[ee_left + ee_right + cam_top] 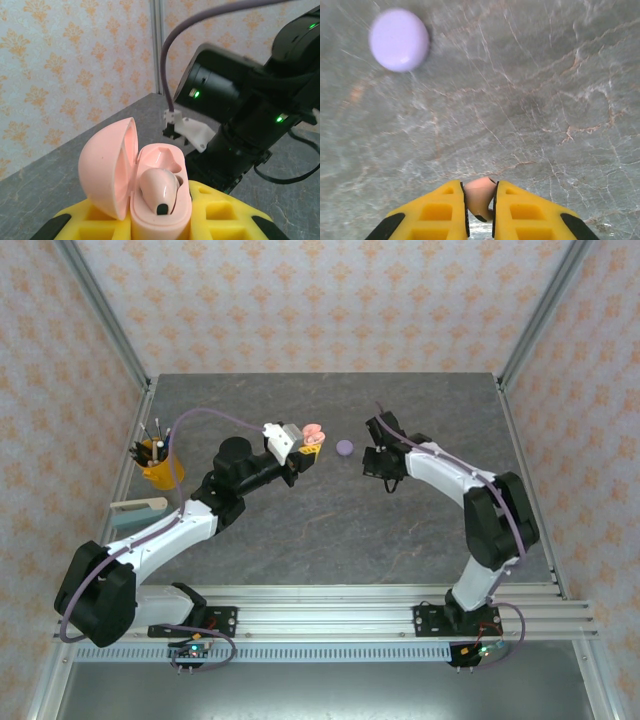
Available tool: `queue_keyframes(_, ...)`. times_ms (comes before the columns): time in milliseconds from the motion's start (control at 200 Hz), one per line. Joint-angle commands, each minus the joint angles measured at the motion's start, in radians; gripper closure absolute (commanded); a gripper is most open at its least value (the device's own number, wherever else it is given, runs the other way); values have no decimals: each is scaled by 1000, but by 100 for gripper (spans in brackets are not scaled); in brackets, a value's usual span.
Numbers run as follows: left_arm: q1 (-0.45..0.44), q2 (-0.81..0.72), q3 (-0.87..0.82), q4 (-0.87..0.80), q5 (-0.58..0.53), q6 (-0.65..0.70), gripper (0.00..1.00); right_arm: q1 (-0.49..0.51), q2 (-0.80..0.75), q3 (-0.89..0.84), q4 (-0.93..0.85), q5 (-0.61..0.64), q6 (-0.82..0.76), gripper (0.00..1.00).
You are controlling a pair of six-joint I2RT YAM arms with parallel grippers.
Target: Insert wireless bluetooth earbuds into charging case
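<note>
Pink plastic sat in both grips. The left end effector (160,212) was clamped on the open pink case (107,165), with one earbud (159,189) seated and the socket (162,154) beside it vacant. The right end effector (480,202) pinched the second pink earbud (480,195). The case lay to its left, well apart, above the surface (545,100). The fingers hid most of the pinched earbud, so its long axis was hard to judge. A lilac case (399,40) lay shut between the two.
</note>
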Motion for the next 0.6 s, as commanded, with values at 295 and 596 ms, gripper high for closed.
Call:
queue_keyframes(295,10,17,48,14,19,-21,100,-10,-282,-15,127,8,21,82)
queue_keyframes(596,-17,75,81,57,50,-30,100,-11,-387,104,113,-76,8,82)
